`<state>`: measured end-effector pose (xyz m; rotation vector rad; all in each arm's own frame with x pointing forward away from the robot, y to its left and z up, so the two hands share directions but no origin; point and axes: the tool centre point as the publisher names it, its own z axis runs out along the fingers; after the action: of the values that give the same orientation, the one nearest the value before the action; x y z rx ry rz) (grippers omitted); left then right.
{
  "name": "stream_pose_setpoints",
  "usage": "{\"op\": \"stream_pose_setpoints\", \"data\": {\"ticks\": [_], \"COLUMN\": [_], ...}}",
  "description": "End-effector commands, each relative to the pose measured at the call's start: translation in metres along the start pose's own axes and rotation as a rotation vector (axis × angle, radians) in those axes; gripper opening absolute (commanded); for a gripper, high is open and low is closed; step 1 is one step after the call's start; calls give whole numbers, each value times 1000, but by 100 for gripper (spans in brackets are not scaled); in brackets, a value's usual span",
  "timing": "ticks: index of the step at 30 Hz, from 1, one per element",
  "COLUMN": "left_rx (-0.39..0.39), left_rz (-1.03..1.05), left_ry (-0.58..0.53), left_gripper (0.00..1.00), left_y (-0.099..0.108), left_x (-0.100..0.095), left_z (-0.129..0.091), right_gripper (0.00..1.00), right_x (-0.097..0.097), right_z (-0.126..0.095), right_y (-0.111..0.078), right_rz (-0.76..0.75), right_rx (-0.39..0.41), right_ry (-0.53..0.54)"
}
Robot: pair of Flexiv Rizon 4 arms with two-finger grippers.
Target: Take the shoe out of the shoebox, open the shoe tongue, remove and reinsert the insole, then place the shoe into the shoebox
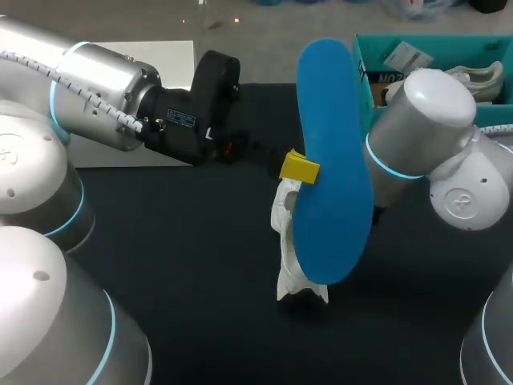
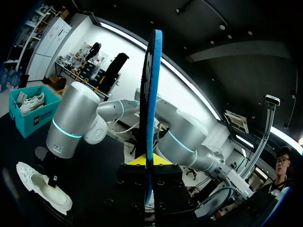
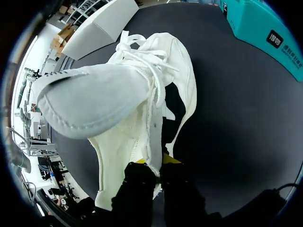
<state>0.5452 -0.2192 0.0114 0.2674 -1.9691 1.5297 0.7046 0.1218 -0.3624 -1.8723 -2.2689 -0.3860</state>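
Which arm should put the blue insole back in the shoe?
Left. The left gripper pinches the insole and holds it upright, high above the table. The right gripper is busy, shut on the shoe.

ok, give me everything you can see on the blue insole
The insole is a thin, flat blue piece with a foot-shaped outline, foam-like, out of the shoe. The left pincer is shut on its edge partway along, holding it on edge above the table; the left wrist view shows it edge-on between the yellow tips. Nothing else visibly touches it.
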Motion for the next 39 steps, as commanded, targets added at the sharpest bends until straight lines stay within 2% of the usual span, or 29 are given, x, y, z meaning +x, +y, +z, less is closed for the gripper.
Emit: {"op": "stream_pose_setpoints", "data": {"ticks": [1,16,17,18,19,25,30,39], "left_rx": [-4,-4,-4,-4,-4,-4,-4,-4], "left_rz": [-1,-1,-1,-1,-1,-1,-1,-1], "left_ry": [1,1,1,1,1,1,1,1], "left_gripper": [0,0,0,0,0,0,0,0], "left_y": [-2,-2,-2,-2,-2,-2,-2,-2], "left_x": [-1,-1,-1,-1,-1,-1,-1,-1], "left_z": [1,1,1,1,1,1,1,1], "right_gripper": [0,0,3,49,100,100,100,100], "right_x": [5,-7,-7,-7,-7,-10,-9,3], "right_z": [11,20,19,18,16,-8,-42,-97], "right_y": [9,19,19,18,17,7,1,4], "right_rz": [18,52,52,50,55,79,58,-37], "right_rx": [5,-13,-11,-8,-2,33,8,-31], "right_ry": [-36,-51,-45,-39,-34,47,114,190]}}
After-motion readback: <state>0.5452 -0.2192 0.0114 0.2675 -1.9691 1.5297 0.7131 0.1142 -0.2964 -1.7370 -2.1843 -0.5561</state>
